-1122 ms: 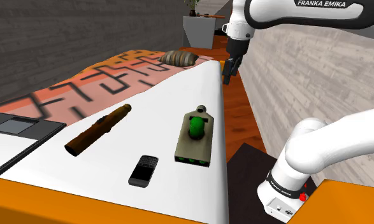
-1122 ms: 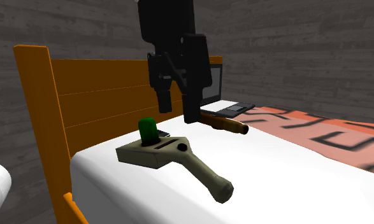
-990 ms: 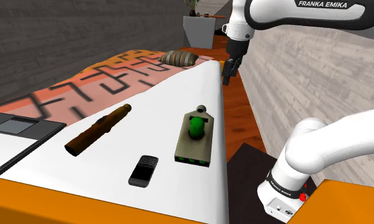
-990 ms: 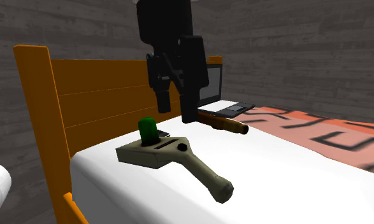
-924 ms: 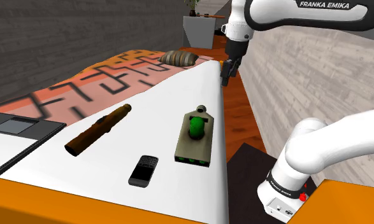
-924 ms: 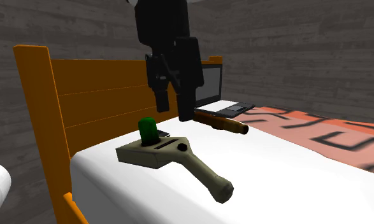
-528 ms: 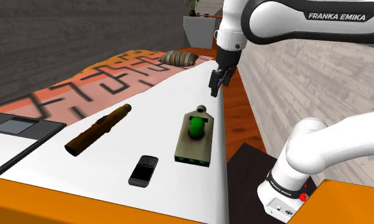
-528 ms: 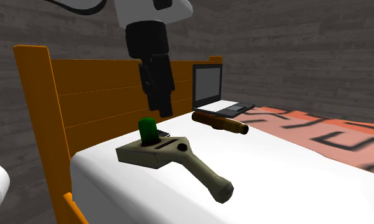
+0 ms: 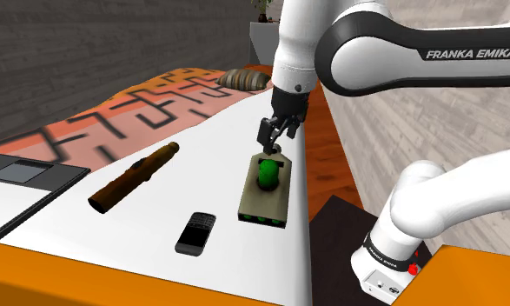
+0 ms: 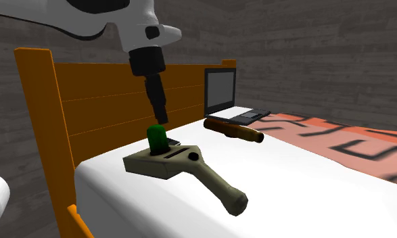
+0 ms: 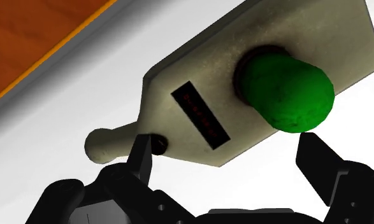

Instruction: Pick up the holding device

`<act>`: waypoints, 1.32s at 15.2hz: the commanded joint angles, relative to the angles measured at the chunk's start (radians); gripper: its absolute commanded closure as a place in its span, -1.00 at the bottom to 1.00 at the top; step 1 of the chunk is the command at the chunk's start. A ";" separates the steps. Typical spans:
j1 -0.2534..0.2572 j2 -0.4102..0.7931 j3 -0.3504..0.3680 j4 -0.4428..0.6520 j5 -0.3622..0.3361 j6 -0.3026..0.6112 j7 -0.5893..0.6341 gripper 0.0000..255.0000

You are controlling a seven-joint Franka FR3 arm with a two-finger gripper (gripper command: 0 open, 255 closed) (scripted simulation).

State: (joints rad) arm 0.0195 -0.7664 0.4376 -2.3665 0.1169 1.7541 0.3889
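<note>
1. The claw (image 9: 274, 139) hangs open. In the wrist view (image 11: 223, 153) its two black fingers (image 11: 141, 153) stand well apart with nothing clasped between them.
2. It points down, close above the holding device (image 9: 263, 202). In the second exterior view the claw (image 10: 160, 116) ends just over the device's green knob (image 10: 157, 137).
3. The holding device (image 11: 204, 95) is a flat, olive-grey paddle-shaped body lying on the bed's white sheet (image 9: 157, 235). The rounded green knob (image 11: 286, 89) stands up from its broad end, a dark slot (image 11: 201, 114) is cut into its face, and a narrow handle (image 11: 109, 143) runs out from its tapered end.
4. In the second exterior view the holding device (image 10: 183, 165) lies near the sheet's edge. Its handle (image 10: 220, 186) points away from the orange headboard (image 10: 88, 94) behind it.
5. A black phone (image 9: 195, 233) lies flat on the sheet, just beside the holding device's broad end, on the shoulder view's left of it.
6. A brown rod (image 9: 133, 178) lies further out from the holding device on the same side, apart from the phone.
7. Beyond the rod, well apart from the holding device, an open laptop (image 9: 18, 178) sits on the bed. Its screen (image 10: 220, 91) stands upright near the headboard.
8. A salmon blanket with a dark line pattern (image 9: 140, 109) covers the bed past the rod, and a striped bundle (image 9: 242, 80) lies at its far end, well beyond the holding device's handle.
</note>
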 commanded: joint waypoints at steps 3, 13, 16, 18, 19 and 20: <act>-0.012 0.050 0.106 0.031 0.025 0.043 0.130 -1.00; -0.004 0.050 0.132 -0.068 0.042 0.141 0.141 1.00; -0.003 0.049 0.131 -0.068 0.042 0.140 0.141 1.00; -0.004 0.049 0.131 -0.069 0.041 0.141 0.140 1.00; -0.004 0.049 0.131 -0.068 0.041 0.141 0.140 1.00; -0.004 0.049 0.131 -0.068 0.041 0.140 0.140 1.00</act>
State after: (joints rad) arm 0.0165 -0.7183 0.5686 -2.4330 0.1589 1.8945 0.5288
